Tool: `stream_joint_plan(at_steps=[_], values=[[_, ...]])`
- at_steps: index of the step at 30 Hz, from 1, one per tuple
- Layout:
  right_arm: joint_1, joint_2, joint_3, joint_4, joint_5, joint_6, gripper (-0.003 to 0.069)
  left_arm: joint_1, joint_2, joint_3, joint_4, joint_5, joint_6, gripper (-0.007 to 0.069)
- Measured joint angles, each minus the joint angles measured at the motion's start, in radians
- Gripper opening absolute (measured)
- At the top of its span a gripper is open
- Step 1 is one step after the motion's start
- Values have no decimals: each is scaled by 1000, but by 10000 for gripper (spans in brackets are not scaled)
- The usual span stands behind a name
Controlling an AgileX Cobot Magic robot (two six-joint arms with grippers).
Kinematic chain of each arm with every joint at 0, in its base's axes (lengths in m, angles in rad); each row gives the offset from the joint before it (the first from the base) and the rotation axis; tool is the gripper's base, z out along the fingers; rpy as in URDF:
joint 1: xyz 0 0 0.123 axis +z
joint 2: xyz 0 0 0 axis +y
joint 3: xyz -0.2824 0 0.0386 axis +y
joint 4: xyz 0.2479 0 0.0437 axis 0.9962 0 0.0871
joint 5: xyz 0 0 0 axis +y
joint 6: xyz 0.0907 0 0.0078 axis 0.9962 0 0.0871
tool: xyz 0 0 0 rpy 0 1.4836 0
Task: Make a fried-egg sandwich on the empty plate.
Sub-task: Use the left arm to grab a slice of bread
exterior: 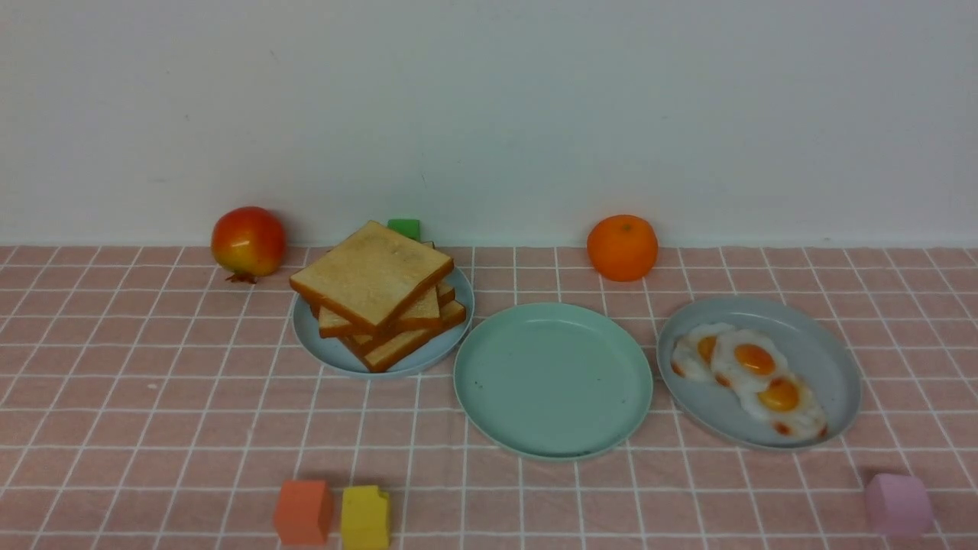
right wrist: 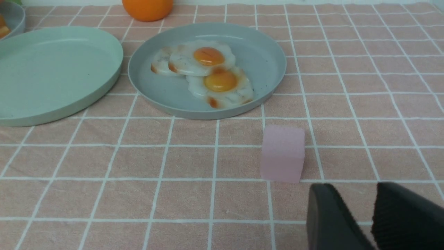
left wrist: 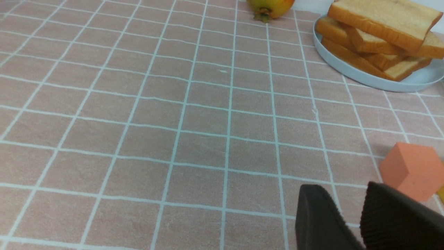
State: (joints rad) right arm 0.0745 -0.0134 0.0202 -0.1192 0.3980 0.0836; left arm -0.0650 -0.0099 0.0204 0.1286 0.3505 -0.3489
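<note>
Waiting low over the near edge of the pink checked tablecloth (exterior: 153, 397), your left gripper (left wrist: 347, 196) and right gripper (right wrist: 357, 196) each show dark jaws parted by a narrow gap, with nothing between them. The left hangs near an orange foam cube (exterior: 303, 512) just beside a yellow foam block (exterior: 365, 518), the right near a pale pink foam cube (exterior: 898, 504). Beyond them, the round mint-green plastic plate (exterior: 553, 380) lies bare at the centre, between two pale blue-grey plates and just beside each. On your left, one blue-grey plate (exterior: 328, 357) carries the askew stack of golden-brown toast slices (exterior: 372, 294). On your right, the other blue-grey plate (exterior: 829, 344) holds overlapping fried eggs (exterior: 752, 370). Farthest back, by the white wall, sit a red-and-yellow fruit (exterior: 248, 241), a small green block (exterior: 403, 228) and a round orange (exterior: 622, 247). By this showing nothing is assembled: every step remains, from first toast to egg to top slice.
</note>
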Motion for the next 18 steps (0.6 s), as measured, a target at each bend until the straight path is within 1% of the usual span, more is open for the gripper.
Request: stream_joint_plan(at_steps=[4,8,9,11,12,13,16,17,18], values=[[0,0,5,0,-35,0,239,0,0,4,6,-25,0,241],[0,0,7,0,-113,0,239,0,0,10,-32,-173,-3,241],[0,0,7,0,-119,0,239,0,0,10,-33,-182,-3,241],[0,0,7,0,-144,0,239,0,0,10,-39,-269,-3,241],[0,0,7,0,-170,0,239,0,0,10,-41,-396,-4,241],[0,0,7,0,-178,0,239,0,0,10,-43,-459,-4,241],[0,0,7,0,-193,0,239,0,0,10,-44,-624,-4,241],[0,0,7,0,-194,0,239,0,0,10,-44,-638,-4,241],[0,0,7,0,-194,0,239,0,0,10,-47,-738,-8,241]])
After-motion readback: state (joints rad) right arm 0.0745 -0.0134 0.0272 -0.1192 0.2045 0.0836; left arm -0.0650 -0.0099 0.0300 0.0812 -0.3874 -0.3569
